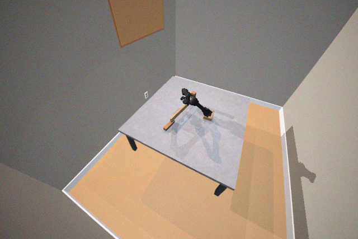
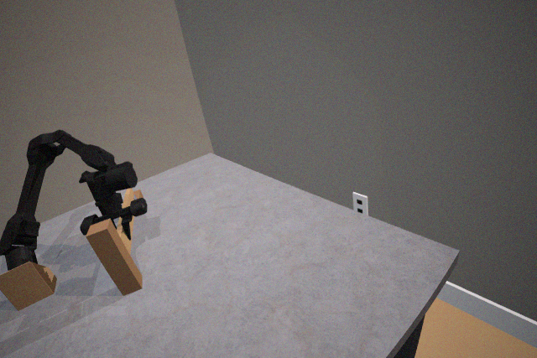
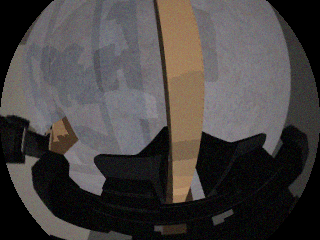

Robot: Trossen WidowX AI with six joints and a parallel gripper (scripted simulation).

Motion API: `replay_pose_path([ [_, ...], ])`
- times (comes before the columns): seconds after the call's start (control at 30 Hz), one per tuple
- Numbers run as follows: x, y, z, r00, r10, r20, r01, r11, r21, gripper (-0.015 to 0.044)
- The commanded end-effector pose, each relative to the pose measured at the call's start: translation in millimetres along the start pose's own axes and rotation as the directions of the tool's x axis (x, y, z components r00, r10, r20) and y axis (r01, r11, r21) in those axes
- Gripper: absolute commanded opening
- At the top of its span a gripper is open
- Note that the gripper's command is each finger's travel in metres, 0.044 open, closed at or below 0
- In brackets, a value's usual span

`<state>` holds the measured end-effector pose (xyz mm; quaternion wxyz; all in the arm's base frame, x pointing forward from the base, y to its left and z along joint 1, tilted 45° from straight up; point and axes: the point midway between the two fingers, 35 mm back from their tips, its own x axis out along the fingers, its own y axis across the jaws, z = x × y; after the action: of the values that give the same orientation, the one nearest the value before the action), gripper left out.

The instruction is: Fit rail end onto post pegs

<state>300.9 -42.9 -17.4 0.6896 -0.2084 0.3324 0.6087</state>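
Arm (image 1: 199, 106) (image 2: 71, 142): rises from its base to a high elbow, then slopes down toward the wrist (image 2: 112, 179). Tool (image 2: 114, 217) (image 3: 184, 167): pointed downward, shut on the rail (image 1: 179, 112) (image 2: 125, 239) (image 3: 185, 95), one dark finger to each side (both visible in the wrist view).
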Motion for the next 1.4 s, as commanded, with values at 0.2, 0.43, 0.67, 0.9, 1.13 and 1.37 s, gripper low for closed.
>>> replay_pose_path([
  [0.2, -3.0, -0.8, -4.5, 1.0, -0.006, -0.002, 0.006, 1.0, 0.0, 0.0],
  [0.43, -3.8, -0.8, -6.4, 1.0, -0.006, -0.002, 0.006, 1.0, 0.0, 0.0],
  [0.67, -4.1, -0.8, -6.5, 1.0, -0.006, -0.002, 0.006, 1.0, 0.0, 0.0],
  [0.9, -4.3, -0.8, -6.4, 1.0, -0.006, -0.002, 0.006, 1.0, 0.0, 0.0],
  [1.13, -4.6, -0.8, -6.3, 1.0, -0.006, -0.002, 0.006, 1.0, 0.0, 0.0],
  [1.37, -4.8, -0.8, -6.2, 1.0, -0.006, -0.002, 0.006, 1.0, 0.0, 0.0],
])
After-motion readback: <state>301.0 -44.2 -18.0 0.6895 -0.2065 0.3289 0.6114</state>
